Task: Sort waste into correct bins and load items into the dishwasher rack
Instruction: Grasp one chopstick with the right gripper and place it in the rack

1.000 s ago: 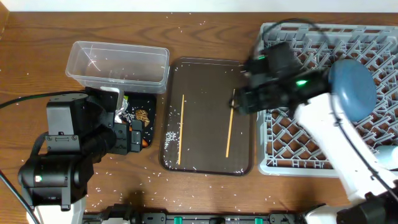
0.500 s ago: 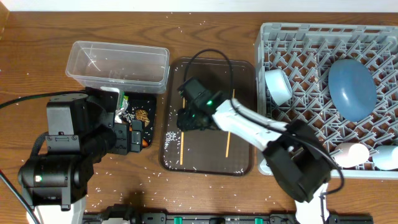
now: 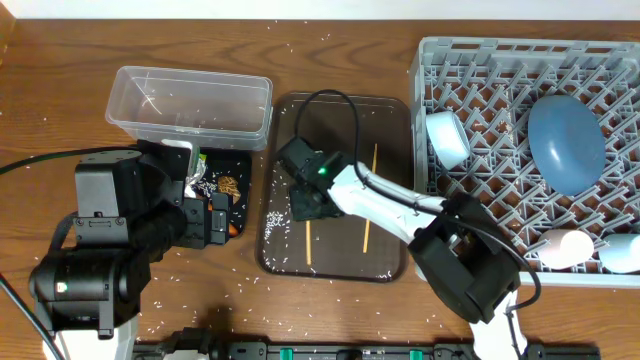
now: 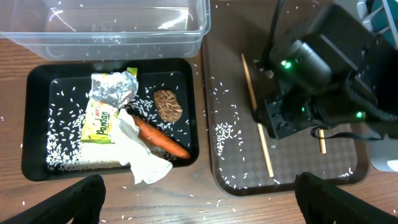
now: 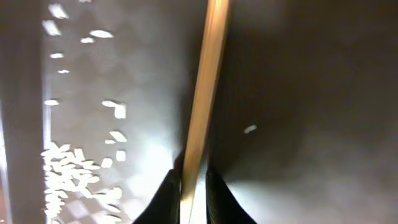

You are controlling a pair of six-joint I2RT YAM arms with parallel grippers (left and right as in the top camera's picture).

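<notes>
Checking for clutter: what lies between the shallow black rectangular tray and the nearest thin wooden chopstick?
Scattered white grains, clearest in the left wrist view.

Overhead looks down; all views share brown tray [image 3: 392, 135]
</notes>
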